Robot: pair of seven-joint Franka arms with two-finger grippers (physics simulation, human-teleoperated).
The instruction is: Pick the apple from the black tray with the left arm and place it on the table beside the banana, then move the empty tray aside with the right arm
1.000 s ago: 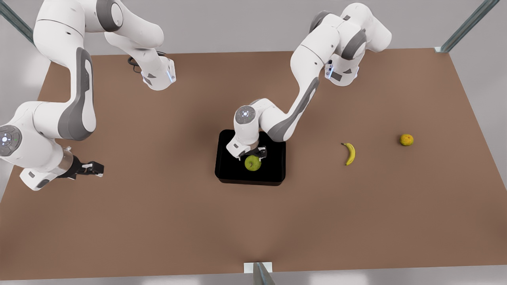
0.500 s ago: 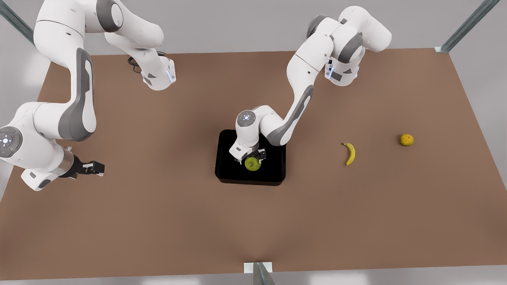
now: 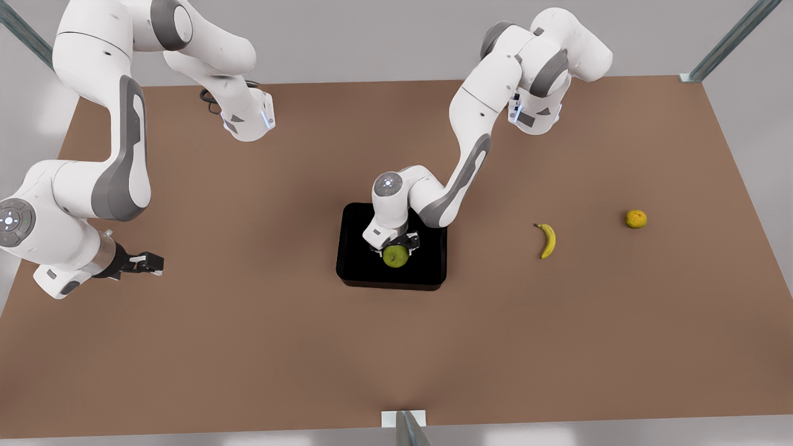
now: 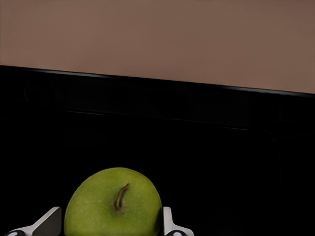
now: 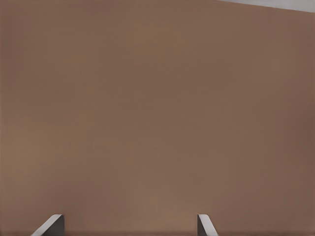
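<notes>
At the front view's left we see the right gripper (image 3: 152, 263) waiting with fingers spread above the table (image 3: 248, 347), then the left gripper (image 3: 396, 246) straddling the apple (image 3: 395, 256) in the black tray (image 3: 359, 260), not yet clamped, and the banana (image 3: 546, 240) farther right.

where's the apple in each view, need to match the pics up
Front view: the apple sits on the black tray at the table's middle, under the left gripper.
Left wrist view: the apple lies between that gripper's two fingers, stem up.
Right wrist view: no apple, bare table ahead of the open right gripper.
Shared landmark: the black tray's rim.
</notes>
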